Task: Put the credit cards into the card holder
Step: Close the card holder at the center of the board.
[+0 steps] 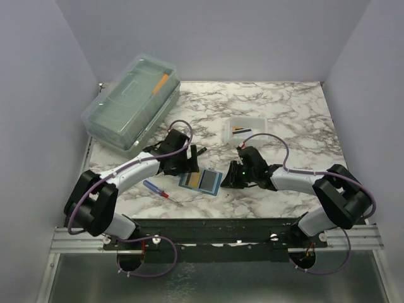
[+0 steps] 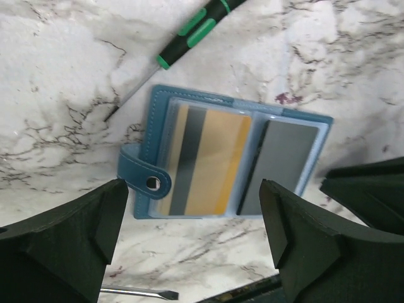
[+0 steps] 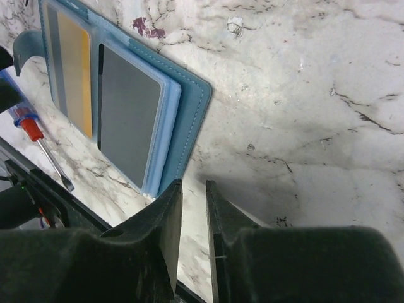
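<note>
Black left pincer (image 2: pixel 194 187) spread, right pincer (image 3: pixel 192 185) nearly pressed together, stitched teal card holder (image 2: pixel 159 110) open, gold card (image 2: pixel 218 164) sleeved.

Clear lidded box (image 1: pixel 129 104), white tray (image 1: pixel 252 122), blue-red screwdriver (image 1: pixel 158 189), green-black screwdriver (image 2: pixel 196 28)

Card holder (image 1: pixel 200 181): lying open at the front middle of the surface (image 1: pixel 303 113), two cards (image 2: pixel 211 161) sitting side by side in its sleeves.
Screwdriver (image 1: pixel 161 191): lying just left of the holder.
Small tray (image 1: pixel 228 126): sitting behind and right of the holder, spare cards (image 1: pixel 243 130) lying in it.
Lidded box (image 1: pixel 129 107): standing at the back left corner.
</note>
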Controlling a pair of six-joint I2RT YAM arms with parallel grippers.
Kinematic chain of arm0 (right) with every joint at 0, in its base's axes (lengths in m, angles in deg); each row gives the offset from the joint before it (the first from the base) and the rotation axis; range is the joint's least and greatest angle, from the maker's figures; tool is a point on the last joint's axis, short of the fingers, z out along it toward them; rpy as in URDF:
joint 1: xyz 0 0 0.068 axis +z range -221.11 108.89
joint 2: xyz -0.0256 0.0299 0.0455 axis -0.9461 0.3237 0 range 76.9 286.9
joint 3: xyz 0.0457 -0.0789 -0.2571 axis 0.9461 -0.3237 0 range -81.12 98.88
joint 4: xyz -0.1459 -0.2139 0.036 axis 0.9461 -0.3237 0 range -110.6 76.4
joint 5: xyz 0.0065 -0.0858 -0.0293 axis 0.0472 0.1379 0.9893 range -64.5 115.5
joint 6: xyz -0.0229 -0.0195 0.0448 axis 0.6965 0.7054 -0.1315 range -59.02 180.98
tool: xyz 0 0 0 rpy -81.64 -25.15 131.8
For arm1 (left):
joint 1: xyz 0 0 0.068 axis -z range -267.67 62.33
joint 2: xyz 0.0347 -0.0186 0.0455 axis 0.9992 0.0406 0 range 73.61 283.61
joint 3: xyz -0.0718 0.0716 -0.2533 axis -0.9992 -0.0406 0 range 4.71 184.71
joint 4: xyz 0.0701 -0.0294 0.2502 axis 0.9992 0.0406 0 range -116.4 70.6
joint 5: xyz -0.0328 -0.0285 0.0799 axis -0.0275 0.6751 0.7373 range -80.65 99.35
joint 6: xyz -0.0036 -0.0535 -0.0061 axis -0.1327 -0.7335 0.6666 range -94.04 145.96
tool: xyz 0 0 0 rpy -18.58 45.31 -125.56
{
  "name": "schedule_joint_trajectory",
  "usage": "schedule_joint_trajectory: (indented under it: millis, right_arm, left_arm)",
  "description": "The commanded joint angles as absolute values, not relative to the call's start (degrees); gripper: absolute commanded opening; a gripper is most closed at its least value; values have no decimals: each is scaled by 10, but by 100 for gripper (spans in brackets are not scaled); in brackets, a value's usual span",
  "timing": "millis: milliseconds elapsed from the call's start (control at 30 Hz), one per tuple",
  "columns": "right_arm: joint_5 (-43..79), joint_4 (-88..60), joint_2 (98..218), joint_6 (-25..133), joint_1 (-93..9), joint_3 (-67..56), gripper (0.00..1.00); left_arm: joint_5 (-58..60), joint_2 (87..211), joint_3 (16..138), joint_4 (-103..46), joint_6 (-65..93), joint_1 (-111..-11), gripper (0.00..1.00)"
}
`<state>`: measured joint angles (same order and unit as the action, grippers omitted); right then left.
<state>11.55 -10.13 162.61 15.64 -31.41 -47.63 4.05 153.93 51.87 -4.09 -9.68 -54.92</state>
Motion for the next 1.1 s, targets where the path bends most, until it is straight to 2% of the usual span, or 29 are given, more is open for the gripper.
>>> schedule_joint_trajectory:
  millis: [0,133,300,433,500,600,733,900,1067]
  right_arm:
    - [102,-89,1626,164,-310,-472,25]
    - [106,-90,1620,164,-310,-479,26]
    - [93,-61,1611,134,-310,-497,29]
    - [87,-15,1583,80,-314,-531,44]
    - [85,3,1574,52,-319,-542,55]
    - [76,29,1571,16,-340,-556,65]
    - [66,41,1584,11,-381,-554,67]
    - [102,-9,1620,43,-382,-503,67]
    - [65,16,1673,53,-381,-480,67]
  left_arm:
    - [137,1592,563,28,-44,-533,90]
    - [183,1619,579,45,-27,-532,80]
    - [178,1647,594,51,-14,-533,62]
    - [152,1653,590,50,-19,-532,42]
    - [134,1656,586,47,-26,-532,38]
    - [106,1665,577,41,-36,-531,30]
    - [95,1662,563,31,-51,-523,29]
    - [94,1653,559,25,-57,-516,28]
    - [58,1651,552,9,-73,-508,26]
